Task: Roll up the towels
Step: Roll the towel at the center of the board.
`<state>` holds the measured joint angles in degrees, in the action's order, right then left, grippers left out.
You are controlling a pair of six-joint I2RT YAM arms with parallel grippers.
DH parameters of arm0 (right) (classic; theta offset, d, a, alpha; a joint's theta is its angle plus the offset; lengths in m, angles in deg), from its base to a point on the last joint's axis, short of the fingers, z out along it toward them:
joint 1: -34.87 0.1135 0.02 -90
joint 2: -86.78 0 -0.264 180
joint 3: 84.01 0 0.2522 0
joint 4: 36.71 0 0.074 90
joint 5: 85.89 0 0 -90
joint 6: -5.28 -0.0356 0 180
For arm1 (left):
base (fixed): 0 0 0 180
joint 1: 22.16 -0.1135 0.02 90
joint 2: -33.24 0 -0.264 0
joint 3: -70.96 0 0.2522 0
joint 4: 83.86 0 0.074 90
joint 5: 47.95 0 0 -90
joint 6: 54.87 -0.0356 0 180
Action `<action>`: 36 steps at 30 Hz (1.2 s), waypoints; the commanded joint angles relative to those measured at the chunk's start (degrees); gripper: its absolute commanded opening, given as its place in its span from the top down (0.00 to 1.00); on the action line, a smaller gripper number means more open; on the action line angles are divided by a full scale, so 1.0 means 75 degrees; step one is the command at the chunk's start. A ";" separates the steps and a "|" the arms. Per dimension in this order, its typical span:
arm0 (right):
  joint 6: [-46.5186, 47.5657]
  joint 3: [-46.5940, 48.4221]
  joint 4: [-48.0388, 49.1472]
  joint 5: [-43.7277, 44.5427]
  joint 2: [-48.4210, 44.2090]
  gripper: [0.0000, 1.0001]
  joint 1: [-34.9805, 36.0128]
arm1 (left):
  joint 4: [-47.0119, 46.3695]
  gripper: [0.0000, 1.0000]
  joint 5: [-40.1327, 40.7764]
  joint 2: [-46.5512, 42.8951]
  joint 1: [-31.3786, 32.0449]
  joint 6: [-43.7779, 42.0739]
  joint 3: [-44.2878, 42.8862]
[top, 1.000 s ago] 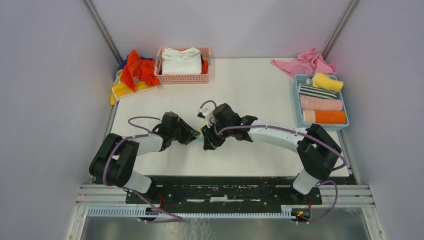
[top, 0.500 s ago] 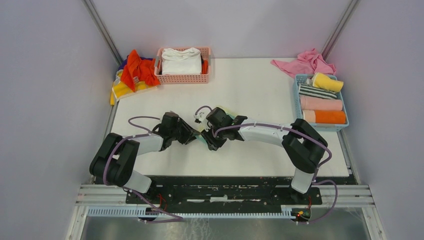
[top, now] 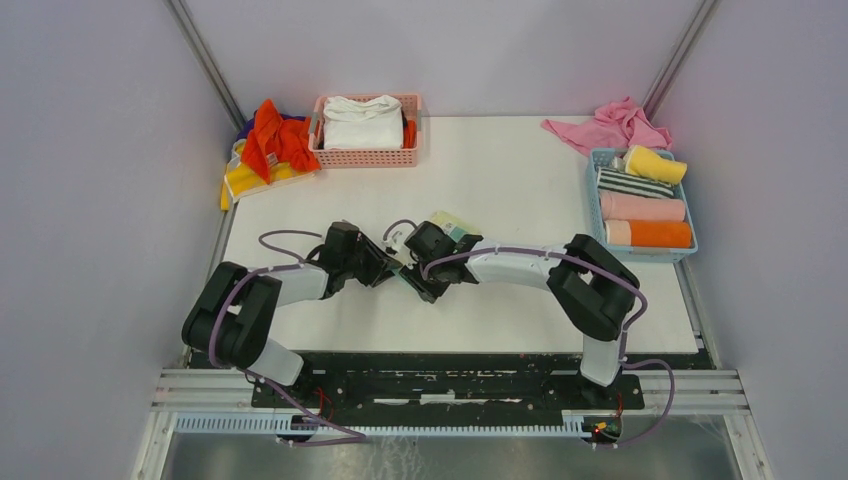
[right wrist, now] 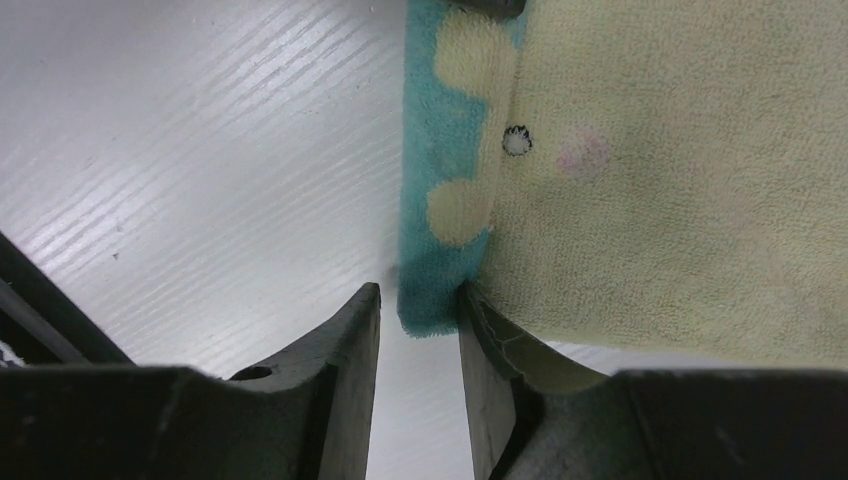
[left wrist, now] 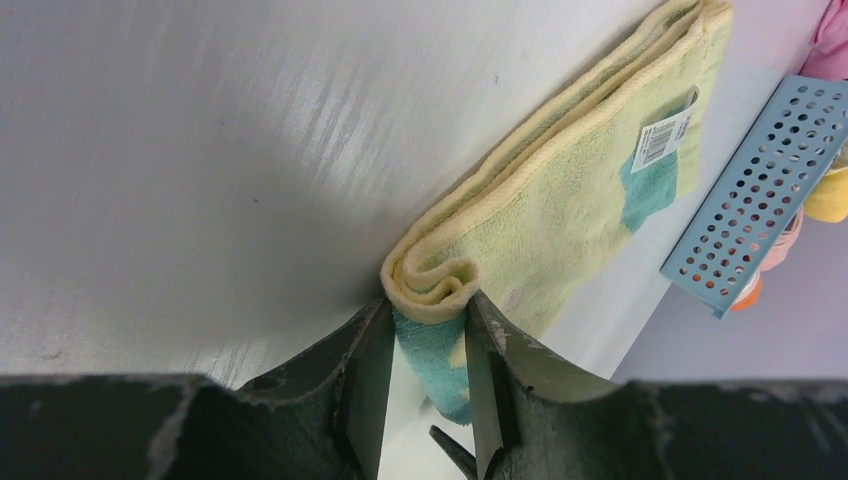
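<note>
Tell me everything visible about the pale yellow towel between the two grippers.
The towel is soft terry, pale yellow with teal patches, pale dots on the teal and a white barcode tag. It lies folded in layers on the white table, its near end curled into a small first roll. The left gripper pinches that curl. The right gripper straddles the teal edge, and whether it grips is unclear.

Top view: bright, even light from overhead, white table (top: 520,170) close to washed out, shadows faint and soft. Left wrist view: streaky glare across the table, pale yellow towel (left wrist: 560,200) sharp, left gripper's fingers (left wrist: 365,385) dark and soft-focused. Right wrist view: towel pile slightly soft, right gripper's fingers (right wrist: 330,370) dark, blurred near.
</note>
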<state>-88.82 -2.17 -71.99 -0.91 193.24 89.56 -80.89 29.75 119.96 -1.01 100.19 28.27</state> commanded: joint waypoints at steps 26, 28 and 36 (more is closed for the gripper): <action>-0.0919 0.0083 0.0561 -0.4126 0.0168 1.00 -0.0425 | 0.2617 0.28 0.1174 -0.2655 -0.0275 -0.0031 0.0449; -0.1651 -0.0284 0.1439 -0.4895 0.0119 0.99 -0.0753 | 0.2939 0.27 0.1143 -0.3124 -0.0294 -0.0023 0.0482; -0.4701 -0.1711 0.5361 -0.6625 0.0675 0.99 -0.1813 | 0.2515 0.27 0.0216 -0.3694 -0.0277 0.0691 0.1259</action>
<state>-109.37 -11.29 -52.39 -40.05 197.04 78.55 -60.65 35.26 91.79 -3.05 102.18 34.68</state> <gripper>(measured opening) 0.026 0.731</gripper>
